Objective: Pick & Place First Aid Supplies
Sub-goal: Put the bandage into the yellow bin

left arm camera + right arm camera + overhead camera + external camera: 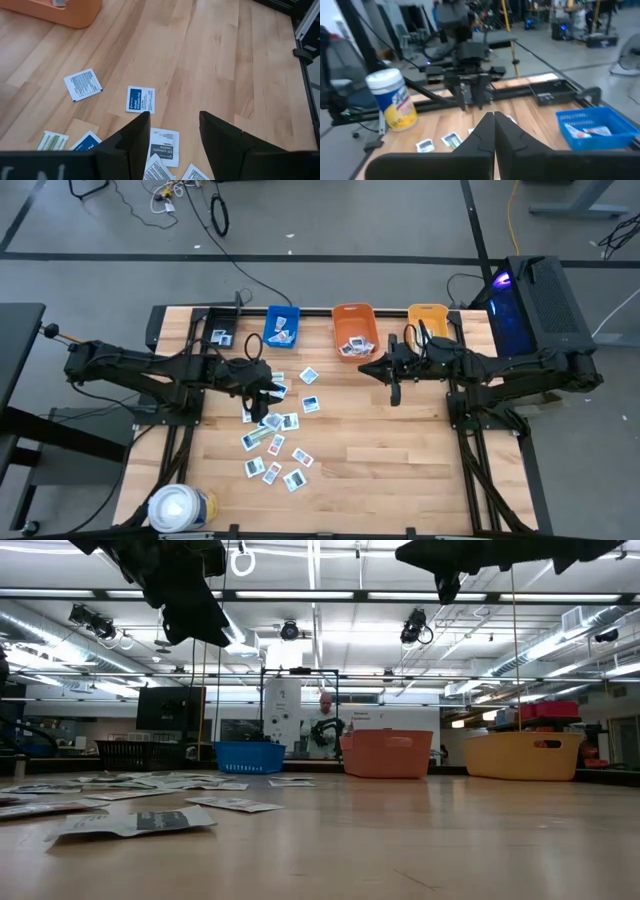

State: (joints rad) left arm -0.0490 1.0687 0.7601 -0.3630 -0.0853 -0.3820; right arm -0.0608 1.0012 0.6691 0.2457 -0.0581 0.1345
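The small flat white first aid packets (272,442) with blue print lie scattered on the left half of the pale wooden counter (400,460), right under the left end effector (172,131), which hovers half open and empty; the packet (140,99) just ahead of it reads something like "Alcohol" pad, its long axis in line with the fingers. The right end effector (494,131), closed on nothing, hangs near the orange plastic bin (354,328), well apart from the packets, so the left arm is nearer.

One camera is looking straight down on the table (400,450); another is peering level across it; both are catching the orange bin (353,320).
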